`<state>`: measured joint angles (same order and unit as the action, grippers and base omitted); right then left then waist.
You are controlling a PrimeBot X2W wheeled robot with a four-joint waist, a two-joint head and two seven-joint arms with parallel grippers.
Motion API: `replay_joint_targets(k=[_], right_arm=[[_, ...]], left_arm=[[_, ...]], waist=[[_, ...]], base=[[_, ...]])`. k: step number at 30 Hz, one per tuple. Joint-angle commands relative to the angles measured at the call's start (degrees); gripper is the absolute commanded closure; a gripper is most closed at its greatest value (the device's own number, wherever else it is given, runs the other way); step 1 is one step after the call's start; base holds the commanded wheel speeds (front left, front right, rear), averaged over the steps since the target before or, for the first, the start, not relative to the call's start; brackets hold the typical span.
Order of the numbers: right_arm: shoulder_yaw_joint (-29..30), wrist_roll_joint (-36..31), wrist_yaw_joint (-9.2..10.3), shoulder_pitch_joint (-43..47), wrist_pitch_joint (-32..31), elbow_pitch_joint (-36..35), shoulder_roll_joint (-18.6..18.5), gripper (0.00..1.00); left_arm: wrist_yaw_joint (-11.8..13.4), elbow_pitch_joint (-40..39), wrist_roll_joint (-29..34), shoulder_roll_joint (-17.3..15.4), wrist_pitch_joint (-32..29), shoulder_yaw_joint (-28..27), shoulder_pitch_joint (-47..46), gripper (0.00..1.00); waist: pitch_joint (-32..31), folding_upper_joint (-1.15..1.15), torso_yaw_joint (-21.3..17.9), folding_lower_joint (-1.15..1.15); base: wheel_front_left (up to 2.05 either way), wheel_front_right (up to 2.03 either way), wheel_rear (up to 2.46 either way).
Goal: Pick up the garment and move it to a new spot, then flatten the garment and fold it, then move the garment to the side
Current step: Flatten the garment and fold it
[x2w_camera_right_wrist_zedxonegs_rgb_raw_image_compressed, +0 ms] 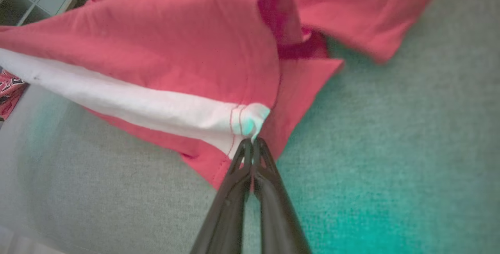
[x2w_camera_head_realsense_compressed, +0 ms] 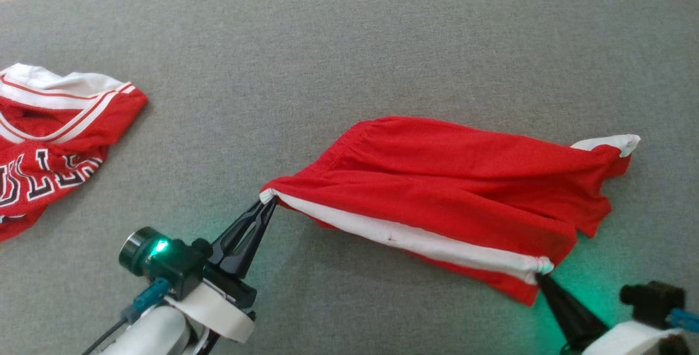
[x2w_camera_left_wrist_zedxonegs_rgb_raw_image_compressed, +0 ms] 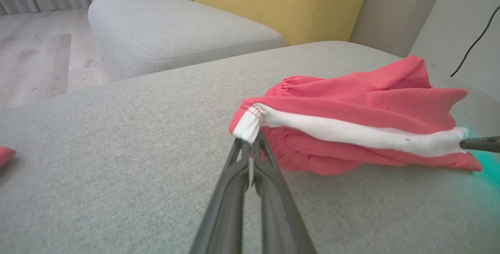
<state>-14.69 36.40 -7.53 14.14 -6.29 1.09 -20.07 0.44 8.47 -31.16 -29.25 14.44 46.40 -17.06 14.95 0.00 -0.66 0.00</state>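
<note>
I see the red shorts lying across the grey sofa cushion, right of centre. My left pincer is clamped tight on one end of their white side stripe, and my right pincer on the other end. Gripping both ends draws that edge taut, likely so I can lift and spread the shorts flat. A red jersey lies well apart, far left.

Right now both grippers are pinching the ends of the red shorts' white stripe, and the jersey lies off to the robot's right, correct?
Not quite: the jersey lies to the robot's left, as the head view shows. The left gripper and right gripper do pinch the ends of the white stripe on the red shorts.
</note>
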Motion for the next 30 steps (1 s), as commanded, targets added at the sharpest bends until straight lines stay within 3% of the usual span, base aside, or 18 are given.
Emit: replay_joint_targets(k=[1,8,15,19,22,26,30], right_arm=[[-0.34,0.47,0.04,-1.47,1.42,-2.49,-2.88,1.0],[5.28,2.12,0.04,-2.49,5.16,-10.3,-7.8,1.0],[12.96,2.28,0.04,-10.09,5.36,-18.05,-11.93,1.0],[16.86,1.39,0.04,-20.9,3.62,-19.42,-13.68,1.0],[17.8,-1.02,0.04,-31.6,2.48,-18.19,-14.87,1.0],[17.21,-6.56,0.04,-48.84,0.95,-12.85,-13.89,1.0],[15.66,-11.87,0.04,-64.29,0.92,-6.18,-12.69,1.0]], left_arm=[[-0.15,-1.47,0.69,-1.19,0.56,-3.02,-1.22,1.0],[-1.34,-6.28,0.24,-2.49,0.56,-5.51,-2.71,1.0],[-4.81,-12.12,0.0,-5.5,-2.69,-7.3,-11.27,1.0],[-6.93,-13.84,0.19,-6.45,-6.84,-7.56,-22.83,1.0],[-7.64,-13.16,-1.05,-5.42,-9.19,-7.31,-33.01,1.0],[-7.88,-8.52,-2.58,-3.91,-10.48,-6.01,-47.24,1.0],[-7.91,-1.87,-2.62,-2.61,-7.92,-3.55,-59.79,1.0]], waist=[[-0.12,0.0,-0.1,0.0],[-0.6,0.0,-1.01,0.0],[1.31,0.0,-1.97,0.0],[4.53,0.0,-2.39,0.0],[7.92,0.0,-2.6,0.0],[12.53,0.0,-3.25,0.0],[15.65,0.0,-3.58,0.0]], base=[[0.0,0.0,0.0],[0.0,0.0,0.0],[0.0,0.0,0.0],[0.0,0.0,0.0],[0.0,0.0,0.0],[0.0,0.0,0.0],[0.0,0.0,0.0]])
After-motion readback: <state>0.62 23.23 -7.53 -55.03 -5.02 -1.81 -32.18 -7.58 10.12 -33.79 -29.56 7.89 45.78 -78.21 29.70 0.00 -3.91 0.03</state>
